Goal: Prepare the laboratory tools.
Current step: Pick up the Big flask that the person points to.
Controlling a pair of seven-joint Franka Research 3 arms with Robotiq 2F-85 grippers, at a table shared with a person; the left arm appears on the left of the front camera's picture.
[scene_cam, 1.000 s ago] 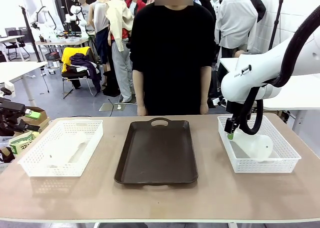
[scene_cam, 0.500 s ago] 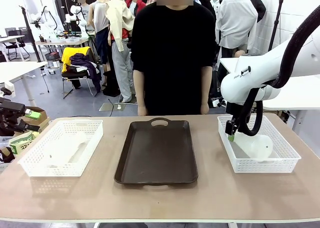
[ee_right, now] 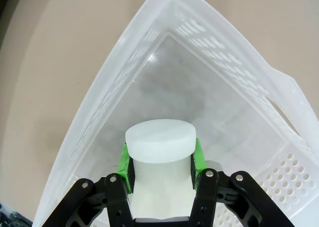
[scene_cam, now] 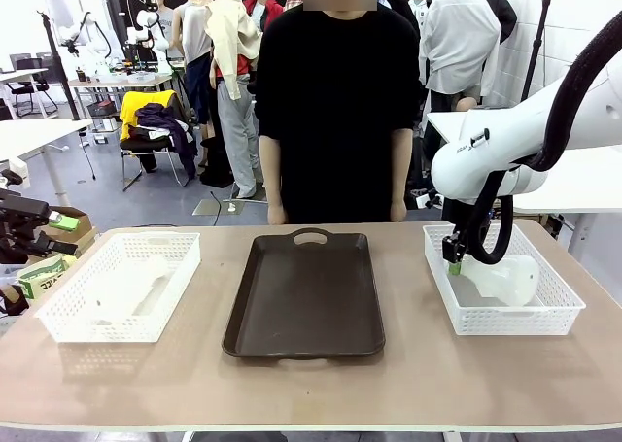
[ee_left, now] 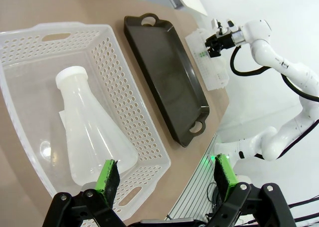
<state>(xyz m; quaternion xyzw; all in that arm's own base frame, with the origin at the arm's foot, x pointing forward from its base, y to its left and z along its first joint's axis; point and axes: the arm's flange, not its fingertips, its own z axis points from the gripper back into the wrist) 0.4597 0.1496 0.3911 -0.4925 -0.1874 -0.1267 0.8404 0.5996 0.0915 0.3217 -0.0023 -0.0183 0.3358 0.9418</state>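
Observation:
Two frosted white conical flasks are the laboratory tools. One flask [ee_right: 159, 139] is in the right white basket [scene_cam: 515, 323], and my right gripper [ee_right: 159, 164] is shut on its neck just under the cap, green pads [ee_right: 125, 163] pressing both sides. In the front view that flask [scene_cam: 510, 280] leans with its base toward the basket's right, the right gripper [scene_cam: 453, 259] at its neck. The other flask [ee_left: 92, 132] lies on its side in the left basket [ee_left: 124, 87], cap pointing away. My left gripper [ee_left: 165, 176] hovers open outside that basket's left side, touching nothing.
A dark brown tray [scene_cam: 306, 296] with handles lies between the baskets. A person in black stands at the far edge behind the tray, hands down. The left basket [scene_cam: 97, 330] holds its flask [scene_cam: 136, 289]. Bare tabletop [scene_cam: 311, 389] runs along the near edge.
My right gripper has shut on the flask's neck. The flask has tipped and shifted slightly right in the basket. The left side has not changed.

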